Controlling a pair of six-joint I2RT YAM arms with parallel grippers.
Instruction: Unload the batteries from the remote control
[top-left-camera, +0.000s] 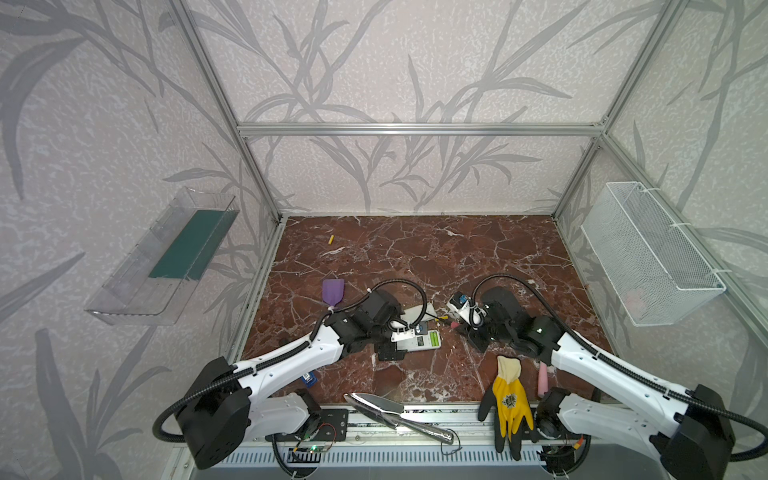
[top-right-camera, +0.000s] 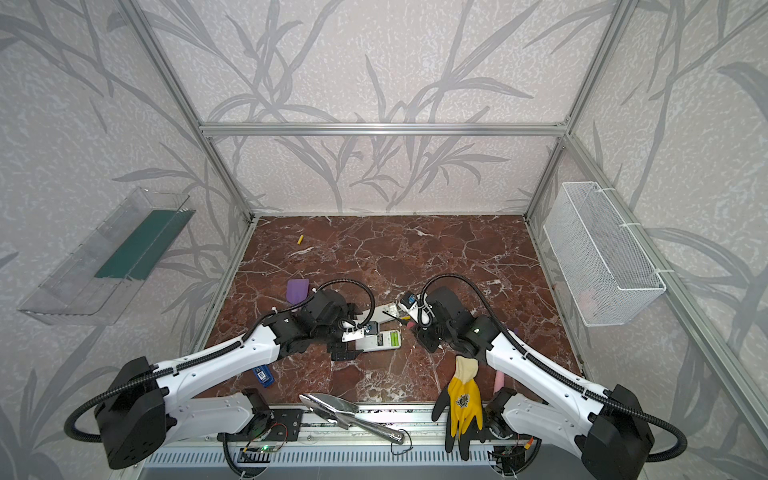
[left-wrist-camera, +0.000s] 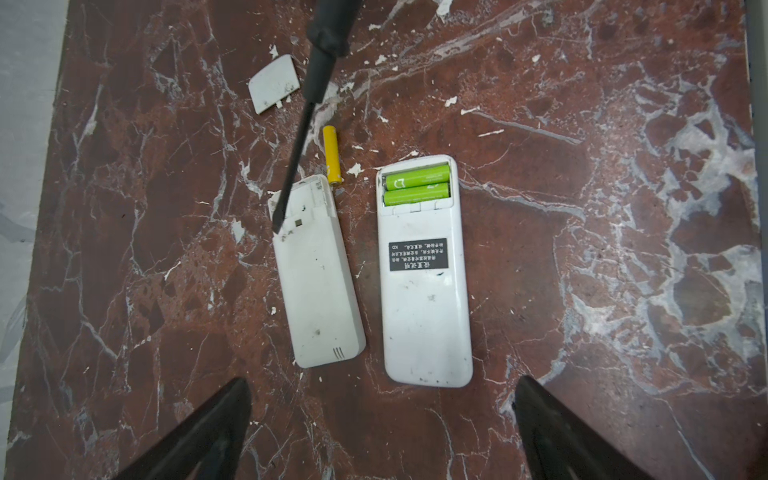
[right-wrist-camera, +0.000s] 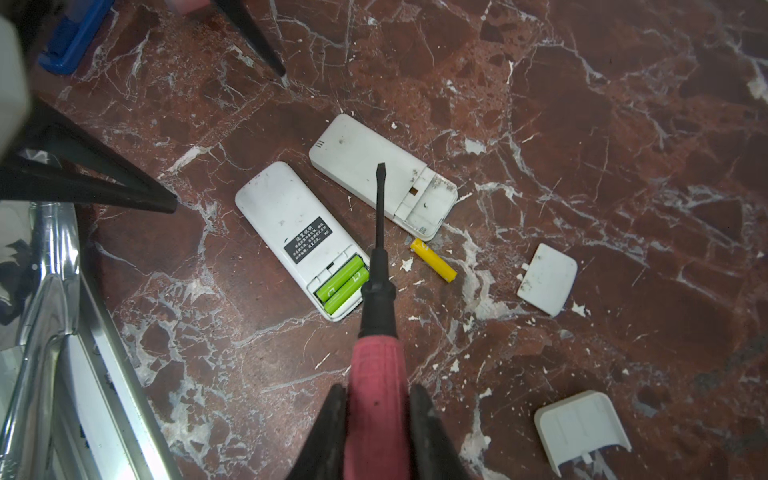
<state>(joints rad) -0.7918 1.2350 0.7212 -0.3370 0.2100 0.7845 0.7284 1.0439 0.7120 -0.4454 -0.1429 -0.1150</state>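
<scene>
Plainly the left hand (left-wrist-camera: 382, 380) is spread wide while the right hand (right-wrist-camera: 378, 388) grips the screwdriver (right-wrist-camera: 374, 357).

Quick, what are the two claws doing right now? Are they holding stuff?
Left claw: open, holding nothing.
Right claw: shut on the pink-handled screwdriver.
</scene>
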